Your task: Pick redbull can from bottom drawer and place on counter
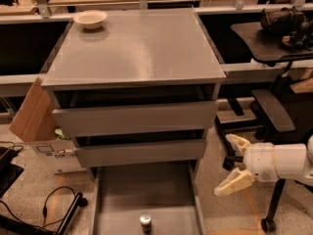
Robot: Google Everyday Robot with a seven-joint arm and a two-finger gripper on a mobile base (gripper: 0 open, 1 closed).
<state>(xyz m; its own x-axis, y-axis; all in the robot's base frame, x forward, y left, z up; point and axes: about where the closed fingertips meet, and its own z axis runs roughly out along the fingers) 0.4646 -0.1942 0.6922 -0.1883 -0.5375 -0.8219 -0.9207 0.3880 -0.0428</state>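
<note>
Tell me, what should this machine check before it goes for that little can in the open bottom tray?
1. bottom drawer pulled out: ok.
2. redbull can upright on the drawer floor, nothing over it: ok.
3. gripper empty, fingers spread apart: ok.
4. gripper above the can: not ok; it is to the right of the cabinet, outside the drawer.
5. counter has bare room; only a cream bowl sits at its far left corner: ok.

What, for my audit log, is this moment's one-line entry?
gripper: open, right of bottom drawer | redbull can: upright in drawer, not yet picked | counter: bowl at far-left corner
</note>
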